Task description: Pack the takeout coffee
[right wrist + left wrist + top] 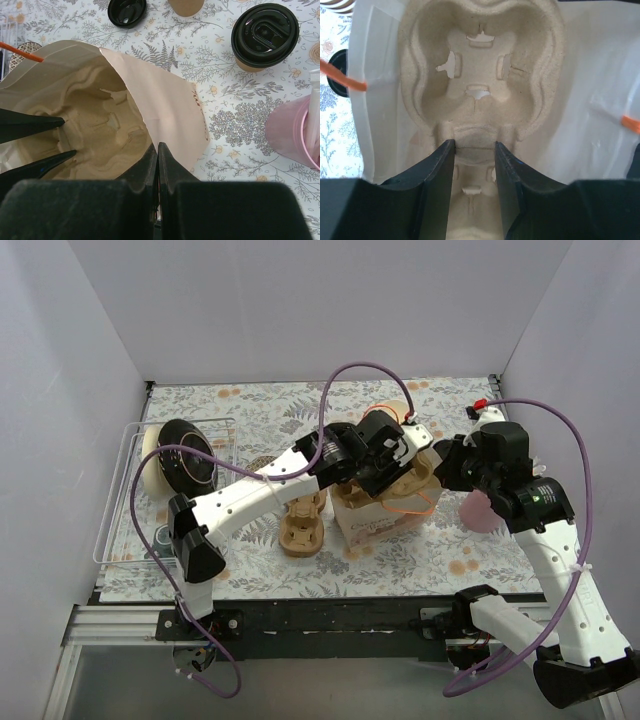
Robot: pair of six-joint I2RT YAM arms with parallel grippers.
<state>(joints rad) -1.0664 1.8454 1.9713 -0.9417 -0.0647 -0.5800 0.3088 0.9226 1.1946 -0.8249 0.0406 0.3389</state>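
**Item 1: takeout coffee** (265, 35). Cream-tan paper cup with a round black lid. It stands upright on the floral-covered desk (220, 85), outside the paper bag (172, 105), beyond the bag's open mouth and off to its right in the right wrist view. Nothing touches it.

**Item 2: paper bag.** Pale, with orange cord handles (347, 80). Its mouth is open and it sits mid-desk. All places below are given relative to it.

**Item 3: pulp cup carrier** (480, 75). Brown moulded pulp, lying inside the bag with its cup wells facing the opening and no cup in them.

**Item 4: left gripper** (474, 145). It reaches down into the bag. The jaws are set narrow, with a ridge of the carrier between them and both inner faces against the pulp, so it holds the carrier.

**Item 5: right gripper** (158, 150). It is at the bag's right-hand rim. The jaws are pressed together with the edge of the bag wall pinched between them.

**Item 6: loose black lid** (126, 11). It lies flat on the desk beyond the bag, left of the coffee.

**Item 7: brown cup** (186, 5). It stands beyond the bag, between the loose lid and the coffee. Only part of it is in frame.

**Item 8: pink cup** (292, 130). Translucent, standing to the right of the bag and nearer than the coffee.

**Item 9: spare pulp carriers** (300, 528). They rest on the desk just beside the bag's left side.

**Item 10: wire rack** (120, 500). It stands well apart from the bag at the desk's left edge and holds a round black-and-cream item whose kind cannot be told.
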